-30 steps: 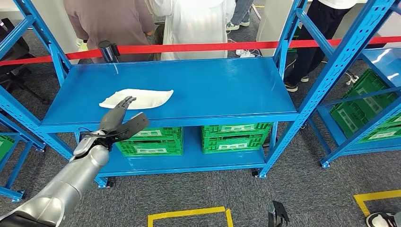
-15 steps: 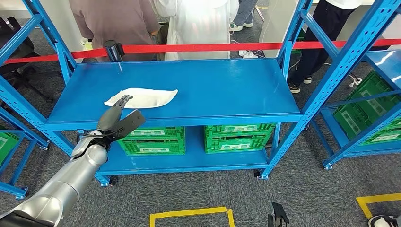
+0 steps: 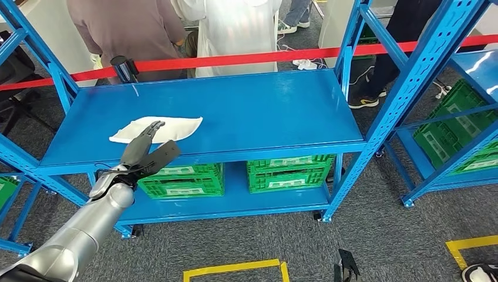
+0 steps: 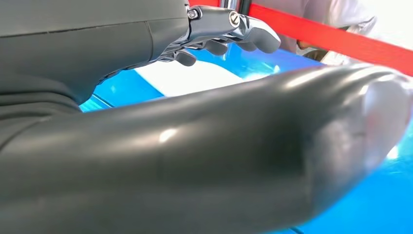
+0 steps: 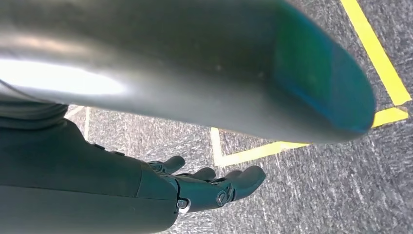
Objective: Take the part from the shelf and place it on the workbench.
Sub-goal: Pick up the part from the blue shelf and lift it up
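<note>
Left hand (image 3: 145, 155) fingers (image 3: 148, 134) spread apart, holding nothing, tips over the near edge of the flat white soft part (image 3: 156, 128), lying on the blue metal shelf (image 3: 246, 111) near its front-left edge, right hand (image 5: 160, 187) hanging loose, fingers spread apart, holding nothing, above grey carpet floor (image 5: 302, 185).

The shelf (image 3: 264, 108) is glossy blue painted metal, the part (image 3: 176, 126) on it a smooth matt white piece, the left hand (image 3: 147, 155) dark smooth plastic on a satin silver arm (image 3: 76, 235), the crates (image 3: 290, 170) green ribbed plastic, and the floor (image 3: 235, 241) rough grey carpet.
</note>
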